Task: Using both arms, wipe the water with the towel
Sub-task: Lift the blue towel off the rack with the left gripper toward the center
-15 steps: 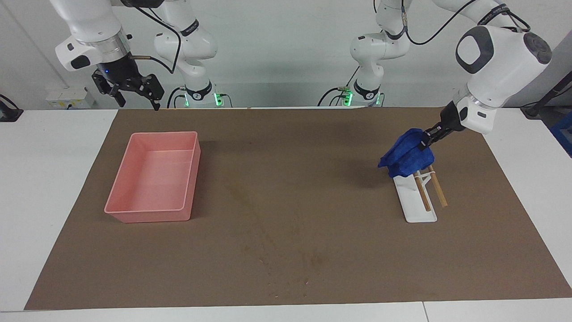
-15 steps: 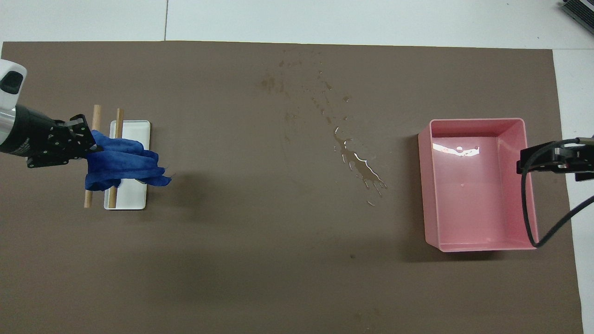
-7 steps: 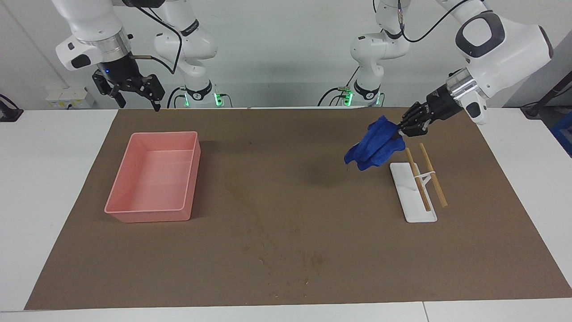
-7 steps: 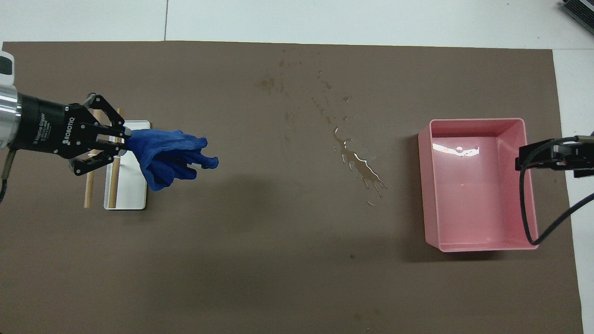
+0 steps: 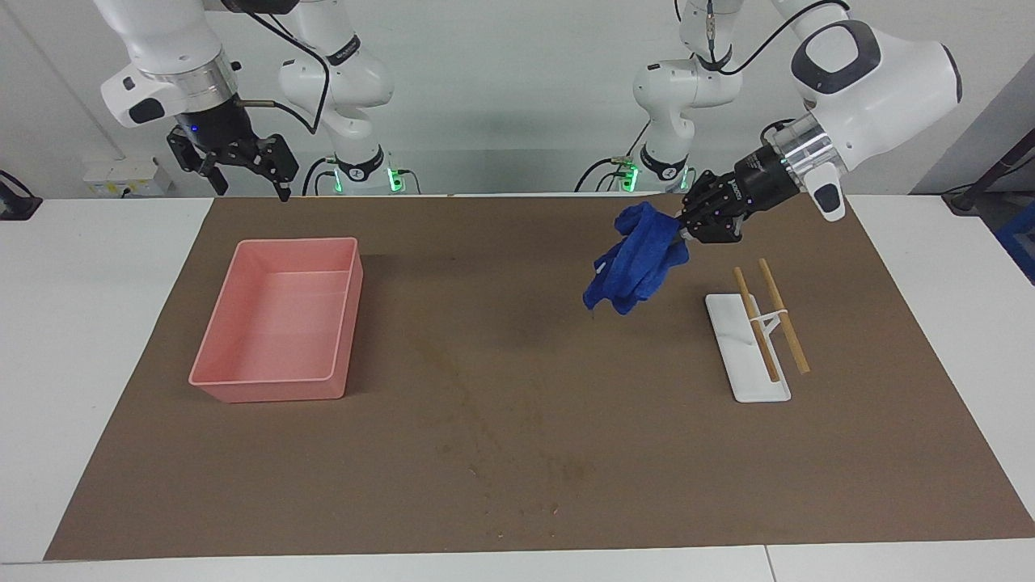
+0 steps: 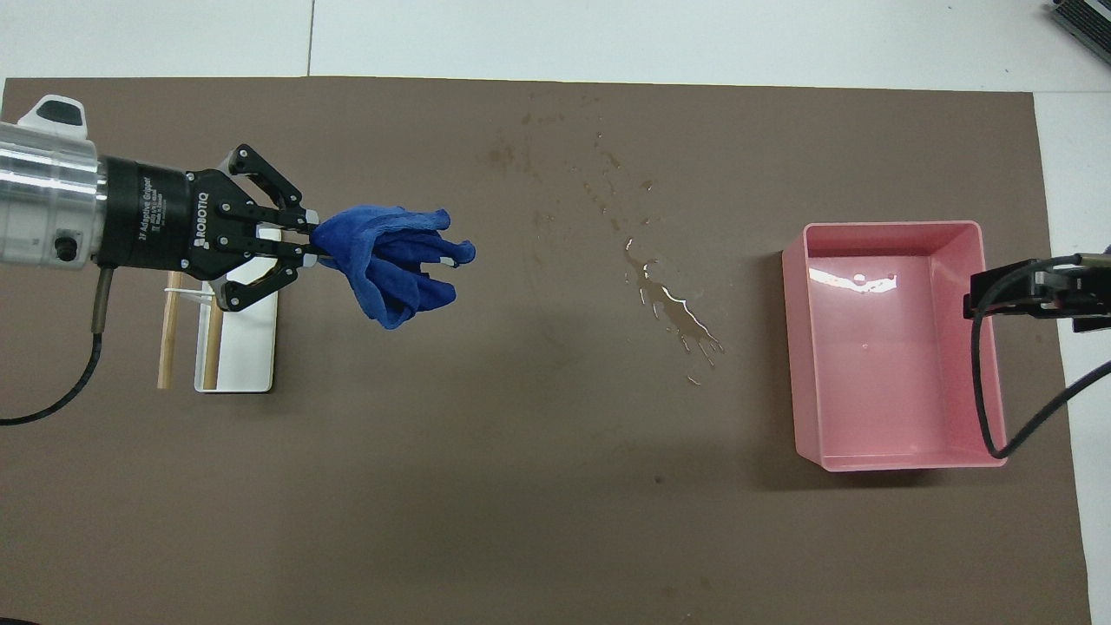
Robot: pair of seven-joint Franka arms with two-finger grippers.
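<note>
My left gripper (image 5: 682, 229) is shut on one end of the deep-blue towel (image 5: 635, 260). The towel hangs bunched in the air over the brown mat, beside the white rack and off toward the middle of the table. The overhead view shows the same grip (image 6: 312, 246), with the towel (image 6: 395, 260) trailing toward the water. The water (image 6: 668, 305) is a thin shiny puddle with scattered drops on the mat, between the towel and the pink bin. My right gripper (image 5: 242, 166) waits open and empty, high over the table edge by the bin, and also shows in the overhead view (image 6: 1033, 291).
A white rack (image 5: 748, 360) with two wooden rods (image 5: 783, 315) stands toward the left arm's end; it also shows in the overhead view (image 6: 252, 347). The pink bin (image 5: 275, 241) stands toward the right arm's end, with its rim in the overhead view (image 6: 894, 227). A brown mat (image 5: 517, 485) covers the table.
My left gripper lifted the towel off the rack's rods and carried it toward the middle of the table. The right arm has hardly moved.
</note>
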